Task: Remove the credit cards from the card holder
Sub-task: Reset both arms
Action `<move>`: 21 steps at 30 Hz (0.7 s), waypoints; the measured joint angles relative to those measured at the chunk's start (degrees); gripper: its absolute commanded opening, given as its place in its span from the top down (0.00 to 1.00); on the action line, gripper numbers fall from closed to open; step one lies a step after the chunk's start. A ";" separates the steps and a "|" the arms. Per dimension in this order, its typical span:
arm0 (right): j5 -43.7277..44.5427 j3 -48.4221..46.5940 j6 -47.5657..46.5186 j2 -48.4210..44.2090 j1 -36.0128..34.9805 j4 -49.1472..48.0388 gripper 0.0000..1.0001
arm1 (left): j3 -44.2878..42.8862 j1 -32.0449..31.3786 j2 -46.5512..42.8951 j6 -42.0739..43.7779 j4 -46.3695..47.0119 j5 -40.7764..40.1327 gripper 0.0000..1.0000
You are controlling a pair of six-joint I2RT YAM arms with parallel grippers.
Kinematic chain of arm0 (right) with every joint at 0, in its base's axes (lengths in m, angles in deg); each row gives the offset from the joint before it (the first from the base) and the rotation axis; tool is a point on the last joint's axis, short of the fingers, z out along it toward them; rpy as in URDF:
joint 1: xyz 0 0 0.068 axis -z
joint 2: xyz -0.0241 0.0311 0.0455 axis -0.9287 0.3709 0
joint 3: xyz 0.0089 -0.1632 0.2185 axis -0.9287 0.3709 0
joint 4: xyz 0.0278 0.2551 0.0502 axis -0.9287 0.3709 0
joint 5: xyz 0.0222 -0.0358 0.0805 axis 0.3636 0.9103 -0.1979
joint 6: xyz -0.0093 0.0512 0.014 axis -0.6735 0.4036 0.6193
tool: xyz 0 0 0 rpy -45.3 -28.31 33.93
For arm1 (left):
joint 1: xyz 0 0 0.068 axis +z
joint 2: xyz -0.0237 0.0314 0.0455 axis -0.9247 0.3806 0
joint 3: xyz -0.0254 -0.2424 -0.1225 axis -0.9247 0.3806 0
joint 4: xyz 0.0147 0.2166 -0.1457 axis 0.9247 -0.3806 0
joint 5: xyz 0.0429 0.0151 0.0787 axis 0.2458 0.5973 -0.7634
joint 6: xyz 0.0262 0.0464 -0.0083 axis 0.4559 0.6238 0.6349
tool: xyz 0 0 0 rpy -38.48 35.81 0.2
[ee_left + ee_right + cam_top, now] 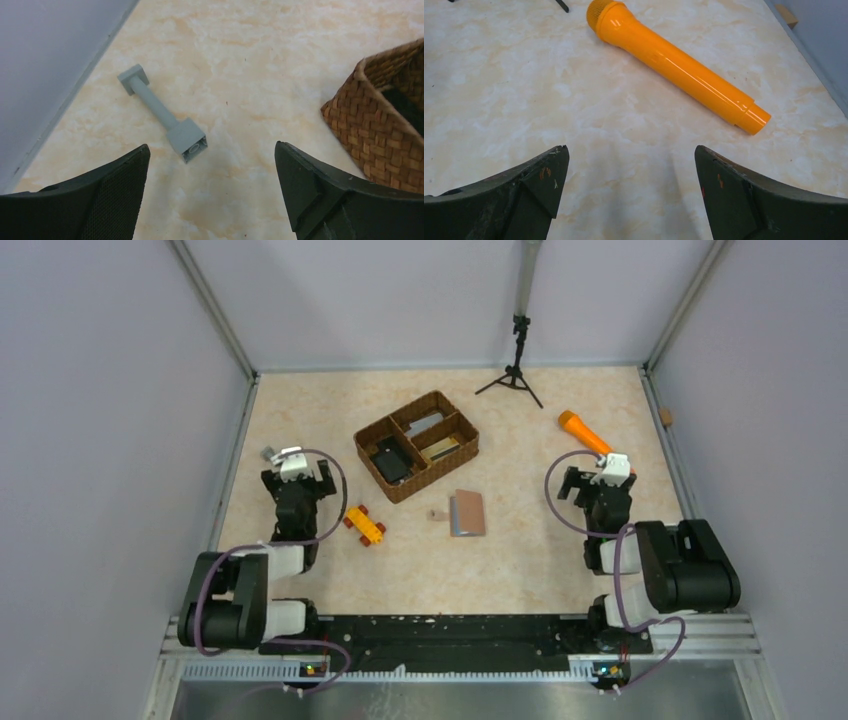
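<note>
At the centre of the table [520, 575] the tan card holder [468, 512] lies flat. The left gripper [211, 146] at nine o'clock and the right gripper [629, 147] at three are both spread wide and empty. Beyond, at eleven, the woven basket [435, 477] holds a black item [392, 462] and a grey item [424, 425].

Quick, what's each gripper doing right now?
Left gripper: open, holding nothing.
Right gripper: open, holding nothing.

Nothing legible anywhere in the three views. No lettering, brand, number or sign readable on the card holder [467, 512], the orange microphone [676, 65], the woven basket [365, 120] or the grey block [162, 113].
</note>
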 measured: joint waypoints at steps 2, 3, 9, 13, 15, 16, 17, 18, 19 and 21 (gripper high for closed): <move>-1.79 -0.15 -0.76 0.00 -0.02 0.00 0.01 | 0.48 0.11 2.86 0.07 0.48 0.79 0.02; -2.36 -0.31 -1.01 0.00 -0.02 -0.04 0.01 | 0.26 0.24 5.35 0.26 2.08 1.31 0.01; -4.39 -0.59 -1.95 0.00 -0.02 -0.20 0.01 | -0.13 0.76 12.07 0.63 5.27 1.90 0.01; -4.59 -0.66 -2.01 0.00 -0.02 -0.26 0.01 | -0.33 0.83 12.07 0.61 6.69 1.90 0.01; -4.61 -0.66 -2.01 0.00 -0.02 -0.26 0.01 | -0.39 0.87 12.07 0.61 6.88 1.90 0.01; -4.63 -0.66 -2.01 0.00 -0.02 -0.26 0.01 | -0.44 0.87 12.07 0.61 6.88 1.90 0.01; -4.63 -0.66 -2.01 0.00 -0.02 -0.26 0.01 | -0.46 0.87 12.07 0.61 6.88 1.88 0.01; -4.66 -0.66 -2.01 0.00 -0.02 -0.26 0.01 | -0.48 0.87 12.07 0.61 6.88 1.90 0.01; -4.68 -0.66 -2.01 0.00 -0.02 -0.26 0.01 | -0.48 0.87 12.07 0.61 6.88 1.90 0.01; -4.72 -0.66 -2.01 0.00 -0.02 -0.26 0.01 | -0.57 0.92 12.07 0.61 6.86 1.90 0.01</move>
